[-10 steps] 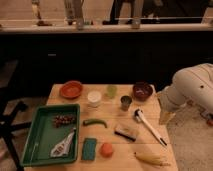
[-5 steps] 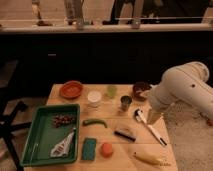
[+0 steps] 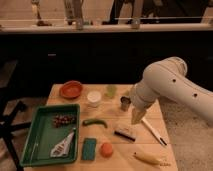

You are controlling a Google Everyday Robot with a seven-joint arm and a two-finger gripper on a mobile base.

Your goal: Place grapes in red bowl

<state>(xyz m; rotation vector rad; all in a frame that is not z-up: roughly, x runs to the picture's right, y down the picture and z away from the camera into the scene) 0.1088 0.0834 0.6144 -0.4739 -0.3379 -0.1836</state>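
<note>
The grapes (image 3: 64,120), a small dark reddish bunch, lie in the far part of the green tray (image 3: 37,140) at the table's left. The red bowl (image 3: 71,89) sits empty at the far left of the table, just beyond the tray. My gripper (image 3: 137,116) hangs from the big white arm (image 3: 167,85) over the right middle of the table, beside a metal cup (image 3: 125,103). It is open, holds nothing, and is well to the right of the grapes.
A green pepper (image 3: 95,122) lies right of the tray. A white cup (image 3: 93,96) and green cup (image 3: 111,90) stand at the back. A brush (image 3: 125,132), white utensil (image 3: 152,132), blue sponge (image 3: 89,148), orange (image 3: 106,149) and yellow item (image 3: 150,159) lie in front.
The arm has swung left from the table's right edge to over the table, now covering its back right corner. Nothing on the table has moved.
</note>
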